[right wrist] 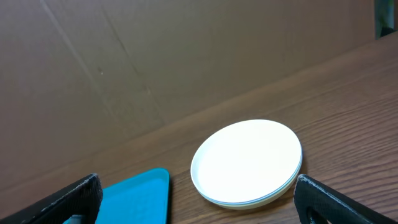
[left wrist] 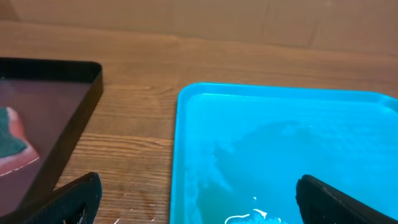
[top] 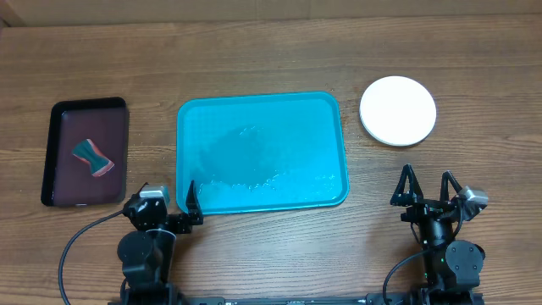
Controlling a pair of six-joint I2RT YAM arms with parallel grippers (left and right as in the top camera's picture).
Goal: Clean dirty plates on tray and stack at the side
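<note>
The plates [top: 398, 111] lie stacked on the table [top: 271, 51] off the far right corner of the tray [top: 288, 127], near it but apart; a white one is on top, and the right wrist view shows more rims under the stack [right wrist: 247, 162]; how many I cannot tell. The tray sits mid-table, long sides across, its floor [left wrist: 280, 143] bare with a wet sheen and pale streaks toward the near edge. To its left, across a strip of wood, is a smaller dark maroon tray [top: 58, 152], rim raised [left wrist: 56, 99], holding a teal-and-red sponge [top: 91, 157] that shows at the left edge [left wrist: 9, 140] of the left wrist view.

The left tool [top: 168, 195] is released and holds nothing [left wrist: 205, 205]; it hangs at the tray's near left corner, one finger over the tray, the other over the wood beside the maroon tray. The right tool [top: 426, 180] is likewise spread wide and holds nothing [right wrist: 199, 205], over bare wood nearer than the stack and right of the tray; open table lies between it and the plates. A brown wall runs along the table's far edge.
</note>
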